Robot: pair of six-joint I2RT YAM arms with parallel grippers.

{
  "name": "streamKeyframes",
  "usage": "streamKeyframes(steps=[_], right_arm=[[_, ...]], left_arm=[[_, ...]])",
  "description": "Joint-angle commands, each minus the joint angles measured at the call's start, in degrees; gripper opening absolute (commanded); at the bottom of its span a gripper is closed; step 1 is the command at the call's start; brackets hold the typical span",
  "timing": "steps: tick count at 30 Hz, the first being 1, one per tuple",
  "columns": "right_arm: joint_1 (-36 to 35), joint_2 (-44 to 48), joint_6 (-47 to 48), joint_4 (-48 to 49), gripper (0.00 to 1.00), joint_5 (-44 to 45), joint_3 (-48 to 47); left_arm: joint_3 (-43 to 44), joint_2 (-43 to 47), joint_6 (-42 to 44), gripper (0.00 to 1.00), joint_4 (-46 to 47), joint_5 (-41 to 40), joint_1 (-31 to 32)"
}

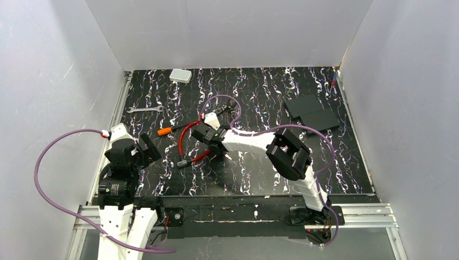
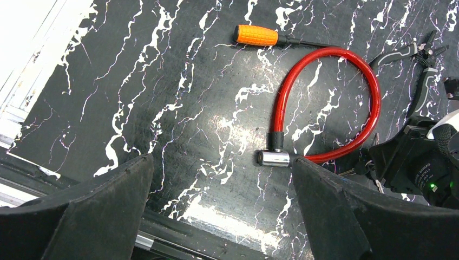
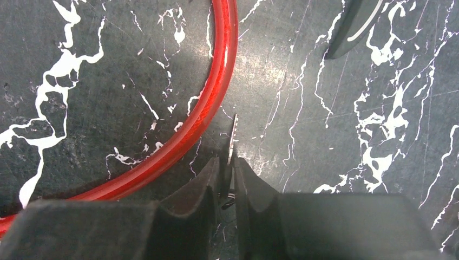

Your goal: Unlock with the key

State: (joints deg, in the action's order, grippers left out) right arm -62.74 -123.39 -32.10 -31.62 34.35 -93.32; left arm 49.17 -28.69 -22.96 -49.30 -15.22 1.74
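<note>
Steel blade forward, the tiny black key [image 3: 233, 138] sits clamped in the right gripper [image 3: 227, 169], lower centre; the thin pinch may let it pivot.

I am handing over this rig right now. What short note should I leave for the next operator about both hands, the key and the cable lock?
Right hand: closed on the key; the blade points forward out of the fingers, just beside the red cable.
Left hand: wide open and holding nothing, near the lock's silver barrel.
Done: the key is grasped. I cannot tell whether it is lifted off the table.
Left: carry the key to the silver barrel, insert it, turn it and free the cable. The loop looks closed.
</note>
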Motion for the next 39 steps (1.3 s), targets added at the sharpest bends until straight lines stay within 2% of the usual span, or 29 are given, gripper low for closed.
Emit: streamKeyframes(steps=[1, 4, 11, 18, 22, 26, 31, 34, 39], right_arm=[[-0.2, -0.7, -1.2, -0.4, 0.16, 1.4, -2.0], [-0.2, -0.2, -1.3, -0.5, 0.01, 1.3, -2.0], [-0.2, 4.5, 0.5, 0.6, 0.01, 2.0, 0.2], [-0.2, 15.6, 5.0, 9.3, 0.01, 0.6, 9.6], [-0.2, 21.9, 7.0, 13.3, 0.01, -1.4, 14.4], [-0.1, 29.3, 10.0, 20.7, 0.01, -6.0, 21.6], [0.2, 43.0, 14.2, 39.2, 0.01, -19.6, 36.0], [0.5, 51.2, 16.4, 48.0, 0.01, -27.8, 43.7], [1.0, 59.5, 18.2, 51.0, 0.01, -37.4, 48.7]], left_arm=[[-0.4, 0.2, 0.4, 0.99, 0.3, -0.7, 0.1], [-0.4, 0.1, 0.4, 0.99, 0.3, -0.8, 0.1], [-0.4, 0.1, 0.5, 0.99, 0.3, -0.8, 0.1], [-1.4, 0.9, 1.6, 0.99, 2.2, 2.8, 0.2], [-2.3, 0.5, 3.7, 0.99, 4.3, 10.0, 0.5], [-2.9, 1.0, 4.6, 0.94, 6.6, 16.4, 1.6], [-3.5, 1.0, 5.1, 0.92, 9.6, 27.5, 4.6], [-3.8, 1.2, 2.6, 0.92, 11.8, 35.1, 4.9], [-6.2, 3.1, -7.0, 0.89, 19.8, 47.4, 4.9]])
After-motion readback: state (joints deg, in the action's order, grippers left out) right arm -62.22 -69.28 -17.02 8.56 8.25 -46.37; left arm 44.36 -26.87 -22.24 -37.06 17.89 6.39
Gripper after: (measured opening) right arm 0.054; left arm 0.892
